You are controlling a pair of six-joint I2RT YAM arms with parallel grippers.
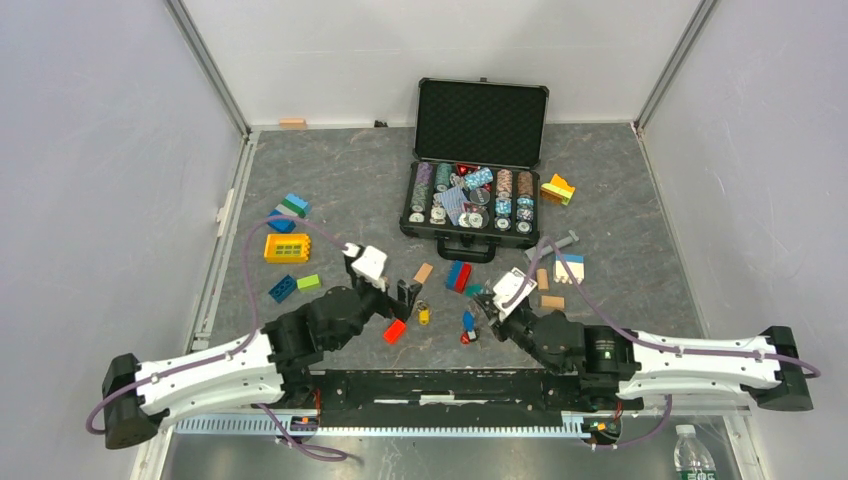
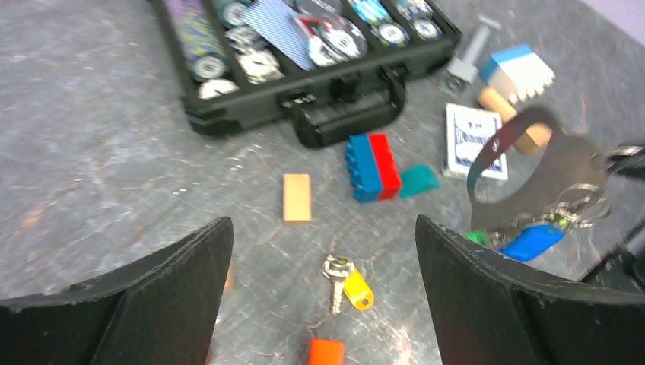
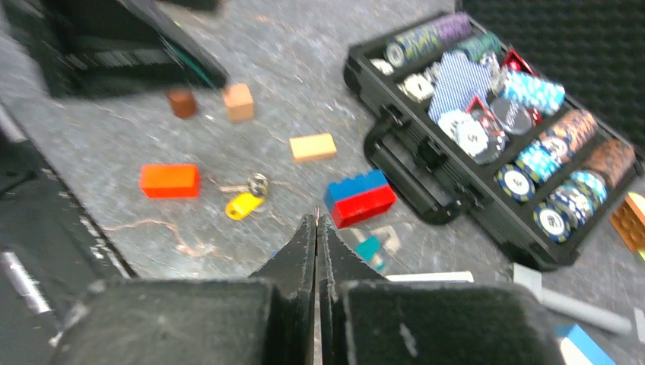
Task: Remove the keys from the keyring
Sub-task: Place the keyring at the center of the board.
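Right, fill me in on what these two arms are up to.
They are taking keys off a keyring. The right claw is shut on the keyring, held well above the table, with a blue-headed key hanging from it. A yellow-headed key lies loose on the table, apart from the ring, and the left claw hangs open above it, holding nothing.

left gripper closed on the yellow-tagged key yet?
No, in the left wrist view the left gripper stands wide open and the yellow-tagged key lies loose on the table between its fingers.
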